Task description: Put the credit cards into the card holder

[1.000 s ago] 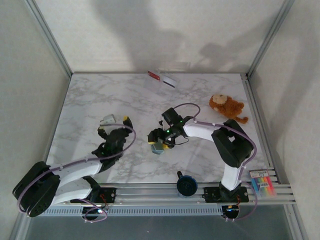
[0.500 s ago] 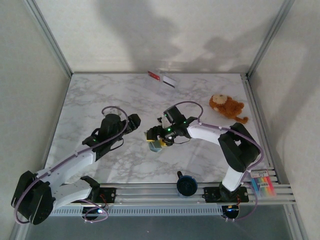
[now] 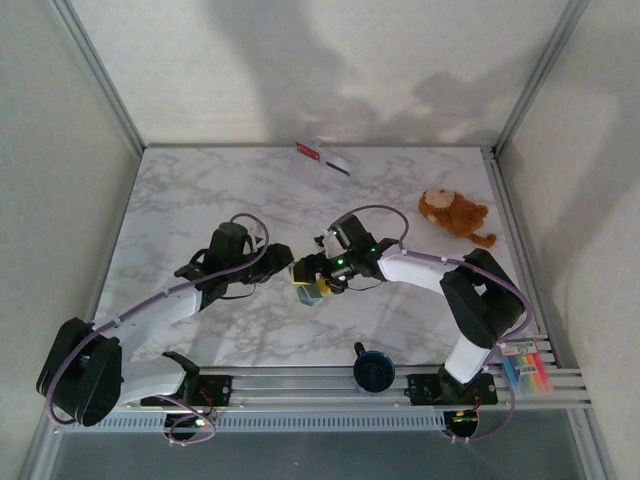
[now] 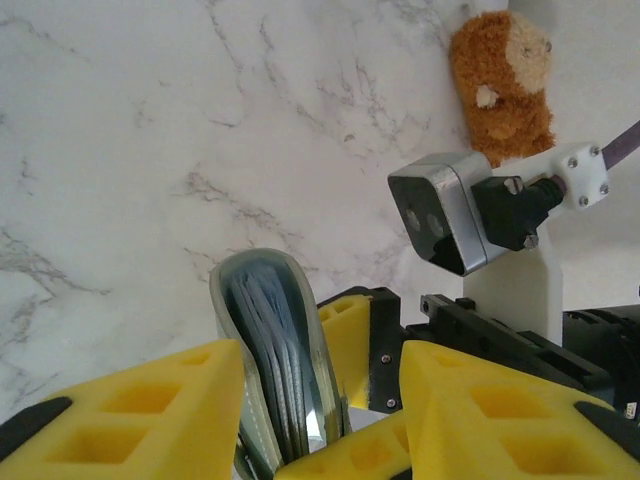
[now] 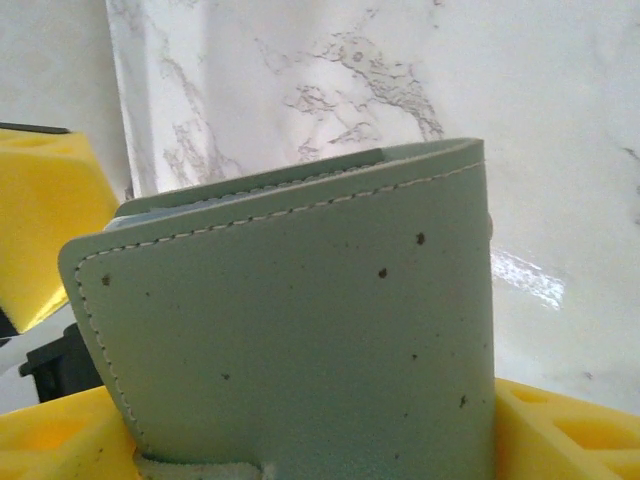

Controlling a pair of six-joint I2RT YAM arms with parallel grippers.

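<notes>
The card holder (image 3: 313,292), grey-green and folded, is held off the table with my right gripper (image 3: 308,281) shut on it. In the right wrist view its stitched cover (image 5: 300,330) stands between the yellow fingers (image 5: 560,430). My left gripper (image 3: 283,260) has come up against it from the left. In the left wrist view the holder (image 4: 272,360) shows edge-on, pale blue inside, between my left gripper's (image 4: 318,365) parted jaws; the left finger (image 4: 140,410) is at its side, the right one stands off it. Two credit cards, red (image 3: 307,151) and white (image 3: 341,164), lie at the table's far edge.
A brown plush toy (image 3: 452,212) lies at the right rear of the marble table (image 3: 180,200). A black round object (image 3: 372,370) sits at the near rail, and a coloured strip (image 3: 525,362) at the near right corner.
My left arm has swung right from the table's left side up to the card holder, its jaws narrowing around it. My right gripper has drifted slightly left with the holder.
</notes>
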